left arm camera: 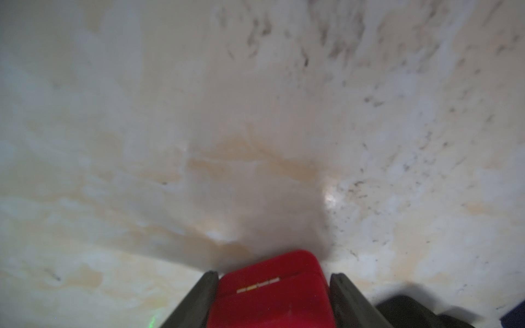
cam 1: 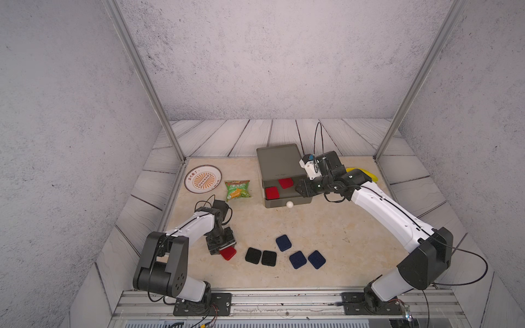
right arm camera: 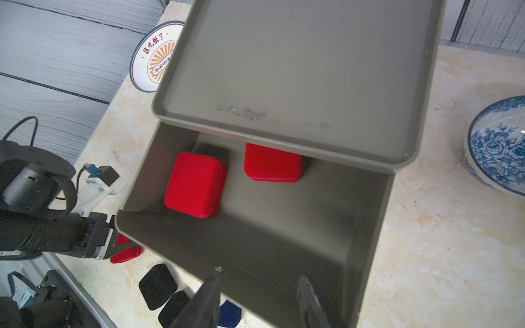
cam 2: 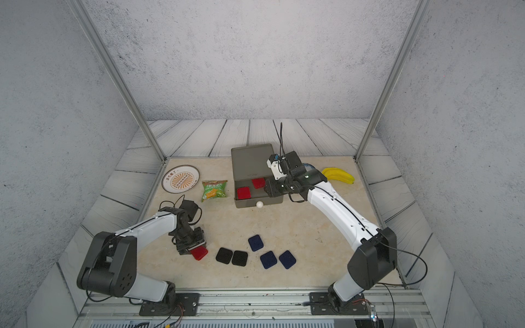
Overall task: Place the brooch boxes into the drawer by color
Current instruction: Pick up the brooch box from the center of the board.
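At the front left, my left gripper is shut on a red brooch box; its fingers press both sides of the box just above the table. Two black boxes and three navy boxes lie flat near the front. The grey drawer with a white knob is pulled out, with two red boxes inside. My right gripper hovers open over the drawer's right end with nothing in it.
A printed plate and a green snack packet lie left of the drawer chest. A banana and a blue-and-white bowl sit to its right, behind my right arm. Metal posts stand at the back corners.
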Robot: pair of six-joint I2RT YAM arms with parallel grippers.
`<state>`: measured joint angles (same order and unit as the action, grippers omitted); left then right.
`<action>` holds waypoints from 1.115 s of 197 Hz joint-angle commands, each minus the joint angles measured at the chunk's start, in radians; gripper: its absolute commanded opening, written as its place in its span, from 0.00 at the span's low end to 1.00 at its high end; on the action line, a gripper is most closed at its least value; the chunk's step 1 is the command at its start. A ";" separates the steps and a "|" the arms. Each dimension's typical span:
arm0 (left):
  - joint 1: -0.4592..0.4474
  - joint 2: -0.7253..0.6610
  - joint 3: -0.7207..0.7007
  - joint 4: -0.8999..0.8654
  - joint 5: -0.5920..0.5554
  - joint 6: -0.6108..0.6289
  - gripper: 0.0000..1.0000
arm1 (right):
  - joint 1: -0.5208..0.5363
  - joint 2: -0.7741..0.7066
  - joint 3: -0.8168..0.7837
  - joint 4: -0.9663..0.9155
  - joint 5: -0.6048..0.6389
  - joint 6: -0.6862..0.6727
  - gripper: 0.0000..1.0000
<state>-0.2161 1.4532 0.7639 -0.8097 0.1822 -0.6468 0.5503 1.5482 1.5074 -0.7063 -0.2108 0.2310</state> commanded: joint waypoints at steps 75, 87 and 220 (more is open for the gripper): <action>-0.009 -0.190 0.469 -0.151 0.117 0.041 0.47 | 0.041 -0.253 -0.283 0.382 -0.451 0.183 0.80; -0.017 -0.185 0.526 -0.148 0.129 0.037 0.47 | 0.068 -0.261 -0.294 0.431 -0.447 0.217 0.80; -0.093 -0.200 0.695 -0.115 0.183 -0.012 0.47 | 0.277 0.047 -0.103 0.669 -0.323 0.353 0.69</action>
<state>-0.2958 1.2720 1.4376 -0.9318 0.3550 -0.6487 0.8127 1.5845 1.3586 -0.0902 -0.5648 0.5732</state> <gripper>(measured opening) 0.630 0.700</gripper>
